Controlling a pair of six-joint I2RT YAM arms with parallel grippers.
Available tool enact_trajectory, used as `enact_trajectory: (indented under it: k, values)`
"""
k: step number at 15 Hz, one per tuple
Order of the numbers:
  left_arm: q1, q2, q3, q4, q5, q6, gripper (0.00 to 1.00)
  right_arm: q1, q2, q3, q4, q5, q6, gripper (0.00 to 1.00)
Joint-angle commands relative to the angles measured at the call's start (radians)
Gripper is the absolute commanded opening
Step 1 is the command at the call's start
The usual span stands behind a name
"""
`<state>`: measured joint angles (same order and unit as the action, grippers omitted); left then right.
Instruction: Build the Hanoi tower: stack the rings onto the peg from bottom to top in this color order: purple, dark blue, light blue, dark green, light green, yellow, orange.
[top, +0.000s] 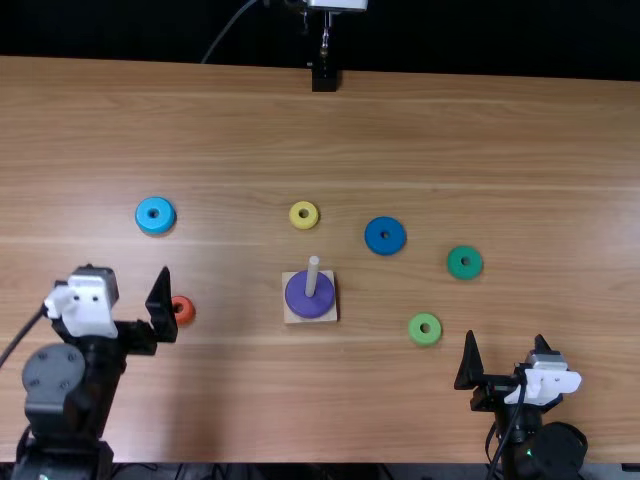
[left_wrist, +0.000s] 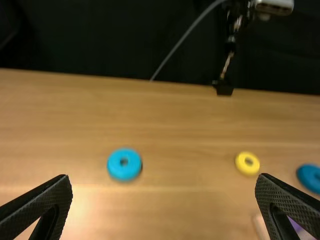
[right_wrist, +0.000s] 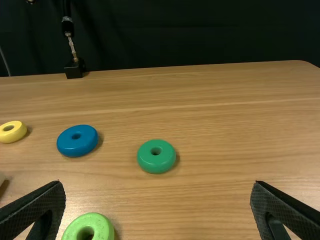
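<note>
The left gripper (top: 130, 272) is toward the near left corner of the table (top: 225, 120), its two fingers spread wide, with bare wood showing between them in its wrist view; the right gripper (top: 505, 336) stands just in from the near edge, right of the middle, its fingers likewise wide apart.

Just beside the left gripper's inner finger lies the orange ring (top: 185, 316), partly covered by it; whether they touch I cannot tell. The light green ring (top: 416, 333) is the near one to the right gripper, a little toward the middle; the dark green ring (top: 456, 268) lies beyond that gripper, farther from the near edge.

Farther out, between the two arms, the square base (top: 330, 316) sits on the table with its peg (top: 312, 272) upright; the purple ring (top: 300, 300) is around the peg, low on it. The yellow ring (top: 295, 216) is straight beyond the base, toward the far edge; the dark blue ring (top: 373, 235) lies between yellow and dark green; the light blue ring (top: 155, 227) is off toward the left edge, well apart from the others, with a broad stretch of wood between it and the yellow.
</note>
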<state>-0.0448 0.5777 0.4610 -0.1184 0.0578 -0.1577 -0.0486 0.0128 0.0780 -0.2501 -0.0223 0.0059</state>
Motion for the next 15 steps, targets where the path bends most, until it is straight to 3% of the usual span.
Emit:
enact_trajectory:
  k: [1,3,6,7,11,15]
  values:
    - [0.006,-0.11,-0.096,-0.005,-0.004,0.01,1.0,-0.014,-0.013,-0.061,-0.068,0.0,0.003,1.0]
    - [0.008,-0.274,-0.208,-0.049,-0.019,0.01,1.0,-0.014,-0.013,-0.061,-0.068,0.0,0.003,1.0]
    - [0.002,-0.509,-0.346,-0.172,-0.076,0.01,1.0,-0.014,-0.013,-0.061,-0.068,-0.002,0.003,1.0]
    - [-0.004,-0.539,-0.372,-0.222,-0.082,0.012,1.0,-0.014,-0.013,-0.061,-0.068,0.0,0.003,1.0]
    - [-0.007,-0.564,-0.44,-0.272,-0.065,0.012,1.0,-0.014,-0.013,-0.061,-0.068,0.0,0.003,1.0]
    - [0.0,-0.57,-0.461,-0.272,-0.067,0.012,1.0,-0.014,-0.013,-0.061,-0.068,0.0,0.003,1.0]
